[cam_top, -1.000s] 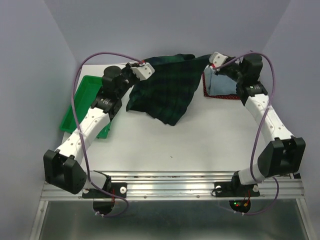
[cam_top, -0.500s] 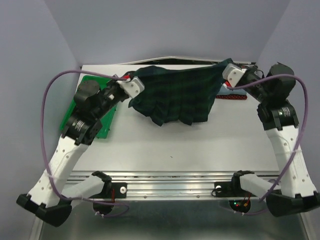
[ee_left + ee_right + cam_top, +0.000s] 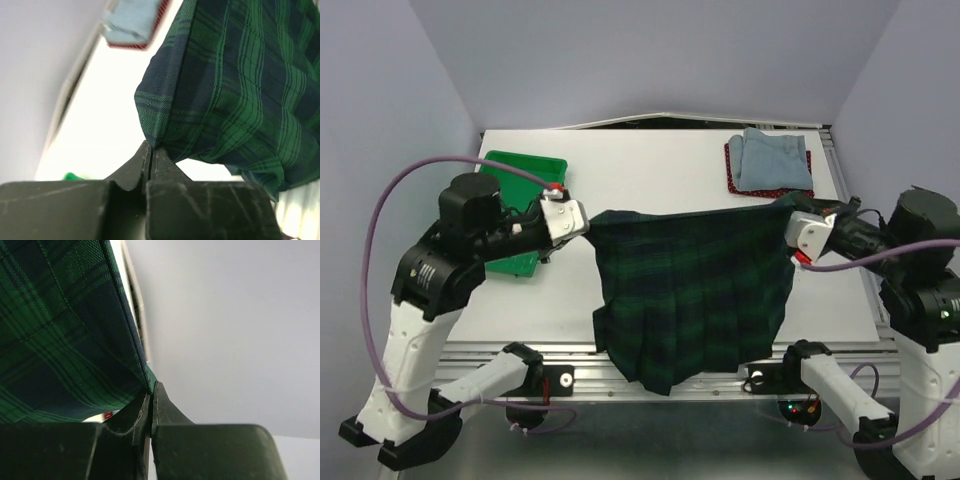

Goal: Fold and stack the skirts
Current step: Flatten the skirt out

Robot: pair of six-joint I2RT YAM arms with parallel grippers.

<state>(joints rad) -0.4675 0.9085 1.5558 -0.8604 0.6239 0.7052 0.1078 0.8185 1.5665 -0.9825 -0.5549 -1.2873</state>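
Our left claw [image 3: 582, 221] and right claw [image 3: 792, 238] are each clamped on a top corner of the plaid skirt [image 3: 692, 290], which hangs spread between them over the near edge of the desk [image 3: 640, 170]; the denim skirt [image 3: 772, 157] lies folded far right.

Plaid skirt [image 3: 692, 290] hangs spread; denim skirt [image 3: 773, 160] folded atop red one [image 3: 732, 180].

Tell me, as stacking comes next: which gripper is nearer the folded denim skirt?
Right. The right gripper hangs in front of the denim skirt; the left gripper is far to its left, beside the green tray.
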